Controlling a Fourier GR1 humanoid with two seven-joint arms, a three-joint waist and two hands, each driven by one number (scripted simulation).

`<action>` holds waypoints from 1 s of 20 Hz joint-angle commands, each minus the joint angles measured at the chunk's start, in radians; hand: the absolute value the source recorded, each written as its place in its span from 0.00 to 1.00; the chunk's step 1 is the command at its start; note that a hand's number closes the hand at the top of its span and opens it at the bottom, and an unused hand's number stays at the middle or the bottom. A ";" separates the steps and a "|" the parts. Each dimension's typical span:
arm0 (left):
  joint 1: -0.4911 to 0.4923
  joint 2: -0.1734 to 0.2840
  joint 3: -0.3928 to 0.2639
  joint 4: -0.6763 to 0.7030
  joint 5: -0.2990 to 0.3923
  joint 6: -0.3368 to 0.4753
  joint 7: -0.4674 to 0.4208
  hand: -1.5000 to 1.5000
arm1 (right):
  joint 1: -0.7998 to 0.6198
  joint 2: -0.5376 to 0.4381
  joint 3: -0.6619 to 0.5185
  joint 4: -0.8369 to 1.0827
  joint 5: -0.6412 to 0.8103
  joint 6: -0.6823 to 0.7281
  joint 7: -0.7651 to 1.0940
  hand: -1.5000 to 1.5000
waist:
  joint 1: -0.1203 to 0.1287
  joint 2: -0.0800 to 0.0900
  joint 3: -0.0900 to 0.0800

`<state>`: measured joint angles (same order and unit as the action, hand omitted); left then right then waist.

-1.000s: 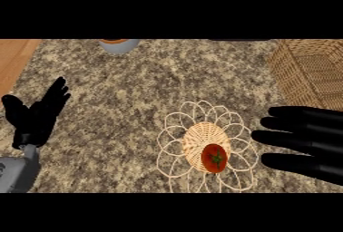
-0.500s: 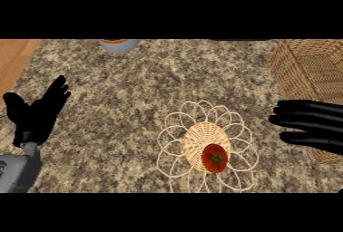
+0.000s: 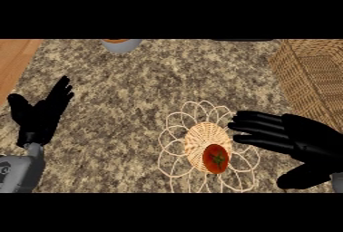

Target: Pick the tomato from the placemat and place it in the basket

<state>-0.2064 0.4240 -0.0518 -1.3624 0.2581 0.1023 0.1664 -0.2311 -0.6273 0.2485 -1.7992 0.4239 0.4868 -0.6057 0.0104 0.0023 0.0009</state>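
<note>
While the tomato [image 3: 216,159] sits stem-up on the placemat [image 3: 201,136], I see my right hand [image 3: 305,140] beside it, fingers [image 3: 258,128] spread open, holding nothing.

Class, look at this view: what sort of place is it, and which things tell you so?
Probably a kitchen counter: a speckled granite counter top, a woven placemat with a tomato on it, and a wicker basket at the right edge.
</note>
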 commanded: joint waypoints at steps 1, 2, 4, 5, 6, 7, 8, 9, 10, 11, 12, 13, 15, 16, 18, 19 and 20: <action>0.019 0.033 0.061 0.013 0.021 -0.059 -0.009 0.50 | -0.006 0.084 0.042 0.100 0.064 -0.044 -0.106 0.00 | -0.003 -0.001 -0.001; 0.041 0.008 0.042 0.029 0.005 -0.049 -0.041 0.50 | 0.019 0.128 0.105 0.108 0.092 -0.069 -0.083 0.00 | -0.002 0.000 -0.001; 0.018 0.007 0.028 -0.039 0.001 -0.033 0.033 0.50 | -0.022 0.197 0.115 0.142 0.052 -0.053 -0.052 0.00 | 0.002 -0.002 0.000; -0.053 -0.001 0.046 0.042 -0.007 -0.043 0.033 0.50 | -0.005 0.185 0.094 0.110 0.034 -0.014 -0.042 0.00 | -0.010 -0.001 -0.001; -0.005 -0.020 0.038 -0.018 -0.037 0.000 0.038 0.50 | 0.033 0.188 0.128 0.156 0.116 -0.067 -0.094 0.00 | -0.007 -0.002 -0.001; -0.080 -0.038 0.036 0.064 -0.049 -0.012 0.021 0.50 | -0.039 0.251 0.152 0.176 0.149 -0.080 -0.035 0.00 | -0.009 -0.001 -0.001; 0.015 -0.070 0.014 -0.021 -0.077 0.025 0.012 0.50 | -0.011 0.218 0.131 0.209 0.184 -0.093 -0.088 0.00 | -0.006 -0.002 -0.001; -0.038 -0.041 0.039 0.026 -0.061 -0.018 0.040 0.50 | -0.058 0.216 0.109 0.253 0.201 -0.083 -0.082 0.00 | -0.007 -0.001 -0.001; 0.007 -0.040 0.046 -0.030 -0.046 -0.027 0.040 0.50 | -0.019 0.251 0.163 0.231 0.243 -0.108 -0.048 0.00 | -0.006 -0.002 -0.001; -0.039 -0.019 0.066 0.004 -0.042 -0.031 0.044 0.50 | -0.017 0.265 0.203 0.296 0.302 -0.172 -0.085 0.00 | -0.005 -0.001 -0.001; -0.045 -0.053 0.070 0.060 -0.049 -0.044 0.017 0.50 | -0.005 0.216 0.143 0.257 0.279 -0.120 -0.107 0.00 | -0.011 -0.002 -0.001; -0.029 -0.055 0.050 -0.009 -0.069 -0.018 0.061 0.50 | -0.078 0.246 0.140 0.297 0.277 -0.069 -0.059 0.00 | -0.006 -0.002 -0.001; -0.011 -0.030 0.096 0.026 -0.034 -0.078 0.031 0.50 | -0.043 0.288 0.189 0.307 0.356 -0.136 -0.041 0.00 | -0.007 -0.002 -0.001; 0.046 -0.038 0.084 0.010 -0.063 -0.079 -0.025 0.50 | -0.080 0.273 0.152 0.386 0.356 -0.147 -0.109 0.00 | -0.004 -0.001 -0.001; -0.006 -0.066 0.085 0.043 -0.082 -0.080 -0.008 0.50 | -0.108 0.313 0.148 0.373 0.382 -0.109 -0.070 0.00 | -0.008 -0.002 -0.001; 0.010 -0.065 0.074 -0.061 -0.102 -0.039 0.056 0.50 | -0.099 0.283 0.123 0.415 0.388 -0.130 -0.132 0.00 | -0.006 -0.002 -0.001; -0.081 -0.062 0.121 0.092 -0.080 -0.089 0.011 0.50 | -0.073 0.316 0.144 0.384 0.411 -0.138 -0.111 0.00 | -0.011 -0.002 -0.001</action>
<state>-0.2252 0.3718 0.0311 -1.3455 0.1858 0.0408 0.1910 -0.2978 -0.3457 0.3970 -1.4494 0.7805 0.3578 -0.7000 0.0028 0.0005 0.0001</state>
